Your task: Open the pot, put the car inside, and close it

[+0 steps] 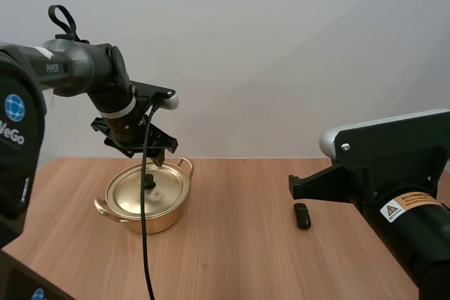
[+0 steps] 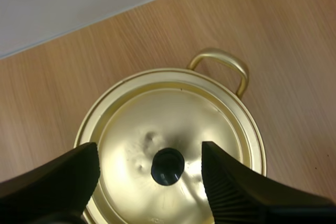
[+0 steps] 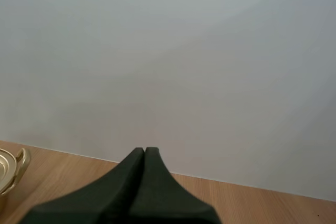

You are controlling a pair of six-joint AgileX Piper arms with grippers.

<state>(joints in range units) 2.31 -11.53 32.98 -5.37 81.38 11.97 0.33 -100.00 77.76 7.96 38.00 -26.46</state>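
As far as could be judged from how things lay, no step of the task was yet done. The pot [image 1: 167,217] sat on the left part of the counter [image 1: 232,265] with its lid [image 1: 169,186] on, and the black knob [image 2: 168,166] at the lid's centre was untouched. The left tool [image 2: 149,153] hung right over the lid. Its fingers stood wide apart, one on either side of the knob and above it, and it held nothing. The car [image 1: 302,216], a small dark thing, lay on the counter well apart from the pot, over to the right and just beside the right arm. The right tool [image 3: 144,153] had its fingers pressed together into one wedge and gripped nothing. It pointed out over the counter, with the pot off to one side.

The opening step looked about to begin: the left tool was lined up on the knob but had not closed on it. Everything was left to do: lift the lid off and set it aside, fetch the car and put it in the pot, then seat the lid again
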